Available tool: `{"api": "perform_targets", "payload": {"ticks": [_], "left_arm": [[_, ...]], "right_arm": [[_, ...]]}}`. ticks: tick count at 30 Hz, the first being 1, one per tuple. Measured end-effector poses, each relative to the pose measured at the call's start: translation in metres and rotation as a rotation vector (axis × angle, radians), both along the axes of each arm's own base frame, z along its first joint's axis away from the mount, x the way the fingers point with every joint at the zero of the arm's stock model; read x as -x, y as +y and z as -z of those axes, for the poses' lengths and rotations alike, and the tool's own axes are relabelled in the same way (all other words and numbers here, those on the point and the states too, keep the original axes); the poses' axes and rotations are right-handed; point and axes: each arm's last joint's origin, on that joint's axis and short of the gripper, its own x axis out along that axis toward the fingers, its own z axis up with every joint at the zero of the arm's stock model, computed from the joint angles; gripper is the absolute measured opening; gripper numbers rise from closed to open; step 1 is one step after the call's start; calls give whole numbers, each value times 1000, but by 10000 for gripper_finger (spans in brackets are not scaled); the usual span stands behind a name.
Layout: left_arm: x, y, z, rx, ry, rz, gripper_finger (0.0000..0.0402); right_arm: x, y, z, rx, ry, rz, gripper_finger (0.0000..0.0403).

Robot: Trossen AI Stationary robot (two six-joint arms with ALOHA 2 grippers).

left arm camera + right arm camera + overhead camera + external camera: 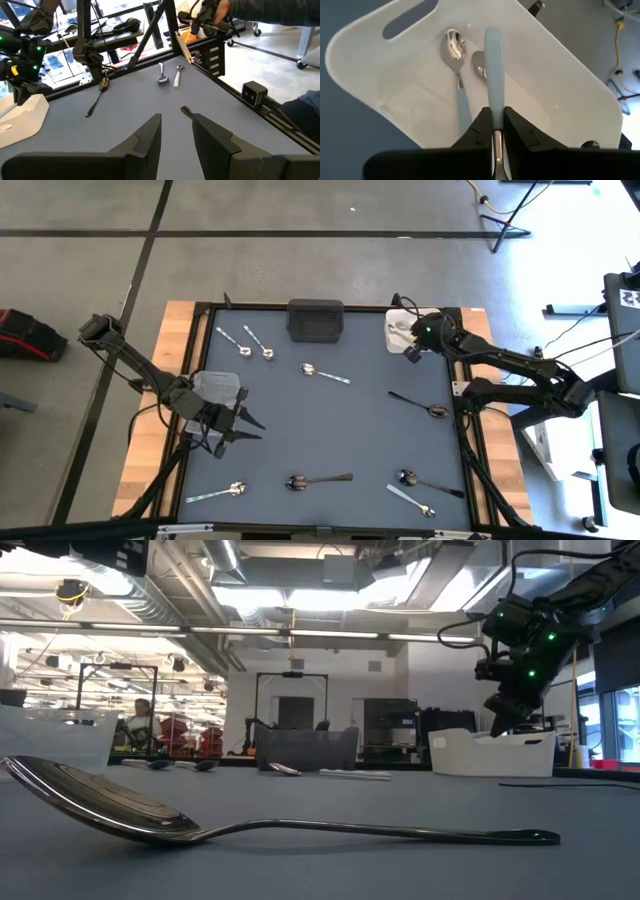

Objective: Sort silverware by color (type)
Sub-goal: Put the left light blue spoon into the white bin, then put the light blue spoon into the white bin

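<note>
While the right gripper (495,131) hung over the white plastic bin (380,85) at the far right corner of the dark grey table (330,430), its fingers stood clamped on a slender pale-blue-handled utensil (493,65), handle pointing out over the bin. Inside that bin lay a shiny silver spoon with a pale handle (456,65), and a second spoon bowl just beside it.

Step in hand, as judged: dropping a pale-handled piece into its bin. The next move would call for parting the fingers so the utensil falls among its like, clear of the bin's rim.

Left gripper (240,428): near the left edge, beside the clear plastic bin (215,387), fingers apart, holding nothing.

Unsorted stock: silver spoons (245,342) near the far edge by the black bin (315,318); dark spoons (420,405) and others along the right side and near edge.
</note>
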Motion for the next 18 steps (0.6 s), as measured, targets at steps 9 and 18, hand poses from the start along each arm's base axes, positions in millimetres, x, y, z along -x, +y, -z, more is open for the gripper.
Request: {"api": "perform_targets", "payload": {"ticks": [9,18], "left_arm": [[0,0,0,-7,1,2,105],[0,0,0,21,5,0,105]], "right_arm": [[-4,-1,-26,-77,-54,21,131],[-34,45,-94,-246,-374,-249,165]]}}
